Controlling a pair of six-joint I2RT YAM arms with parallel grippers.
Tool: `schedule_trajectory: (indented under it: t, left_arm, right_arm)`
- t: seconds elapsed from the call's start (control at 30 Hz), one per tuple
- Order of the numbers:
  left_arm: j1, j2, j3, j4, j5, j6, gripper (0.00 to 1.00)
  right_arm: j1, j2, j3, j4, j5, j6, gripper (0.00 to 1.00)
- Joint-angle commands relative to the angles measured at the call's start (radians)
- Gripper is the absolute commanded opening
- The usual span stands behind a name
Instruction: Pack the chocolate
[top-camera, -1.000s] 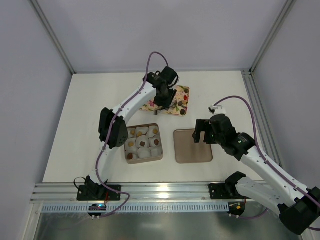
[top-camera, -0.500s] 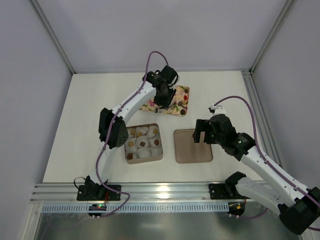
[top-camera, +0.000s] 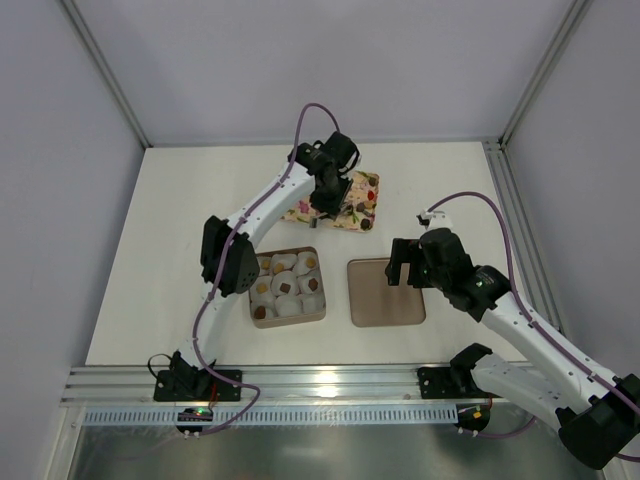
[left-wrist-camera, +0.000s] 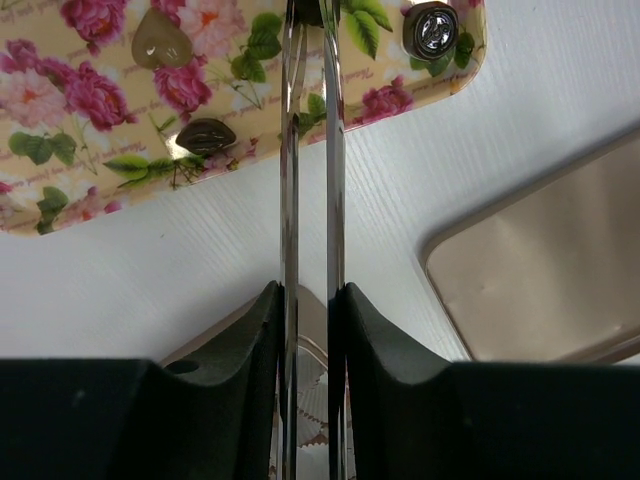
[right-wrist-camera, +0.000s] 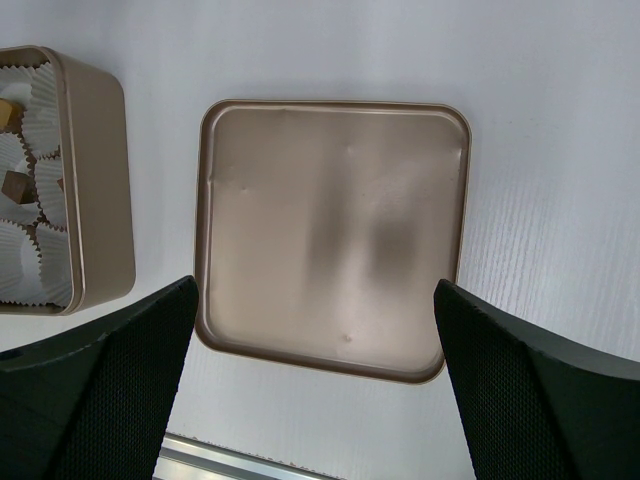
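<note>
Chocolate (top-camera: 285, 286) fills part of the box (top-camera: 288, 322); more waits on the tray (left-wrist-camera: 90, 170), top middle. My left gripper (left-wrist-camera: 311, 15) pinches close there, maybe on one, I cannot tell; my right gripper (right-wrist-camera: 315, 290) spreads wide.

Top: high behind bases, facing down. Left wrist: close, tray (left-wrist-camera: 90, 150) past left gripper (left-wrist-camera: 311, 12). Right wrist: lid (right-wrist-camera: 335, 200), shared by all, under right gripper (right-wrist-camera: 315, 290).

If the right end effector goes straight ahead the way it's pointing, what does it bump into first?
Most likely the flat brown lid lying under the open right end effector; nothing shows between them.
</note>
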Motion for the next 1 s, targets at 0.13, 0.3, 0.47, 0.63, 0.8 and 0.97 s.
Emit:
schedule_trajectory:
  t: [0.13, 0.3, 0.47, 0.63, 0.8, 0.97]
  left_arm:
    - [-0.002, -0.083, 0.053, 0.014, -0.058, 0.001, 0.23]
    - [-0.002, -0.103, 0.052, -0.007, -0.072, 0.001, 0.22]
    - [-0.001, -0.151, 0.030, -0.009, -0.072, -0.008, 0.22]
    - [-0.002, -0.229, -0.019, -0.011, -0.072, -0.014, 0.22]
    - [-0.002, -0.322, -0.132, -0.012, -0.070, -0.030, 0.21]
    - [-0.002, -0.479, -0.277, -0.003, -0.061, -0.039, 0.21]
  right_arm:
    - [-0.002, 0.001, 0.001, 0.032, -0.005, 0.001, 1.00]
    - [-0.002, 0.001, -0.001, 0.032, -0.002, 0.001, 1.00]
    - [-0.002, 0.007, 0.001, 0.040, -0.004, 0.000, 1.00]
    - [-0.002, 0.019, -0.001, 0.062, -0.008, 0.001, 1.00]
    - [-0.004, 0.045, 0.002, 0.085, -0.022, 0.004, 1.00]
    - [-0.002, 0.079, 0.008, 0.119, -0.035, 0.003, 1.00]
